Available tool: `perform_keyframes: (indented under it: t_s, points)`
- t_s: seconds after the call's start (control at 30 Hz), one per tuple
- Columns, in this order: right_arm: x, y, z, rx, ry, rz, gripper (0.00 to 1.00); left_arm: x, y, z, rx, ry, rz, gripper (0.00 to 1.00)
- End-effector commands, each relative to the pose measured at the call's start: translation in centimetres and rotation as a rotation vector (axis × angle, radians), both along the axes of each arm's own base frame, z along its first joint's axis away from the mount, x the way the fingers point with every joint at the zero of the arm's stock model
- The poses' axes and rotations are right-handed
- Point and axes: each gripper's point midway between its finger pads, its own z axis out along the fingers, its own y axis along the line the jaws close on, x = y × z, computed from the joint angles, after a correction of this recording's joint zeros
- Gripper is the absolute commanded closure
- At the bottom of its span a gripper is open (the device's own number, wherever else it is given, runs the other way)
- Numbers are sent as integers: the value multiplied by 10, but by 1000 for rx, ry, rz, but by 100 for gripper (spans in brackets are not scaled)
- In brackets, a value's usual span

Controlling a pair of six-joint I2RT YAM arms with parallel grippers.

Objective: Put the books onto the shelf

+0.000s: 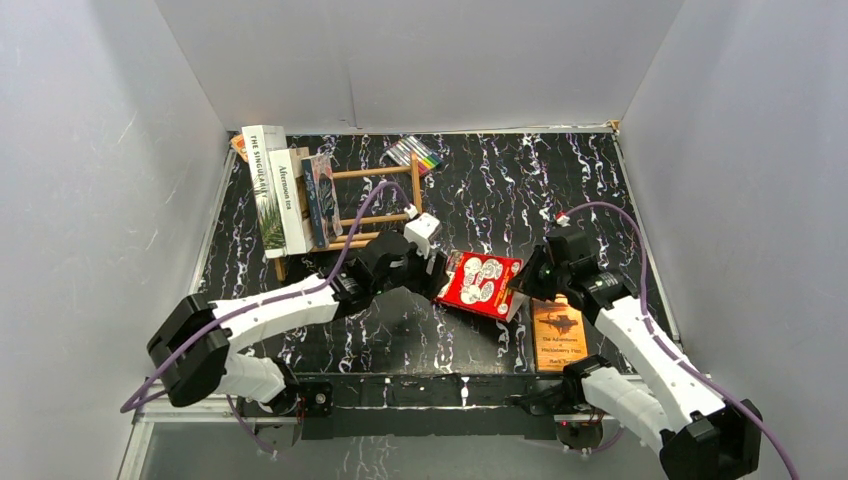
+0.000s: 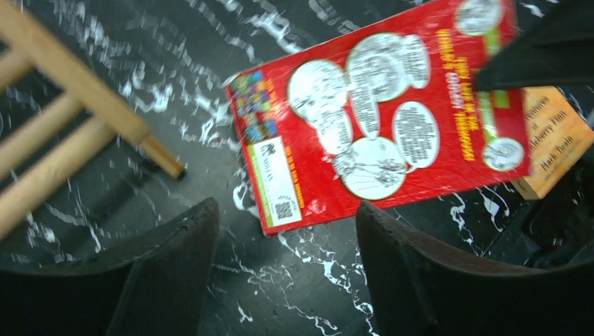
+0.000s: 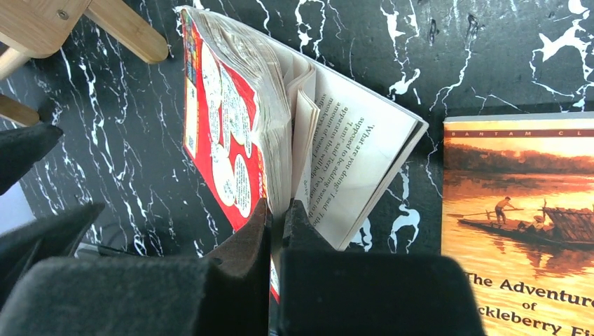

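Right wrist view: the right claw (image 3: pixel 277 210) is pinched together on the cover and a bunch of pages of the red book (image 3: pixel 224 140), which is held up off the desk (image 3: pixel 490 56) between the two arms with its pages fanning apart. On such a hold I judge it may flop open, slip or crease when moved. The left claw (image 2: pixel 287 217) hangs apart at the book's other end, gripping nothing. The orange book (image 1: pixel 557 335) lies flat beside the right arm, three books (image 1: pixel 285 195) fill the left end of the shelf (image 1: pixel 375 205), its near post crowds the left arm, and markers (image 1: pixel 415 153) lie behind.
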Motion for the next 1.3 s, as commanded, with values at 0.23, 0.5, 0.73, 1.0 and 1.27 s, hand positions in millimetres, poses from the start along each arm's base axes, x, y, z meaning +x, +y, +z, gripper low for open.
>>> perform_keyframes:
  t_s: [0.23,0.5,0.73,1.0,1.27]
  points:
    - [1,12,26,24,60,50,100,-61,-38,38,-104,-486,-579,22]
    - [-2,18,28,62,99,43,100,-67,-78,6,88,-716,-550,31]
    - [-3,17,27,83,94,14,100,-62,-107,-12,175,-801,-427,30]
    - [-5,18,31,107,81,6,100,-49,-102,-11,217,-885,-297,35]
    - [-9,25,29,142,125,18,100,-47,-96,-19,264,-920,-285,47]
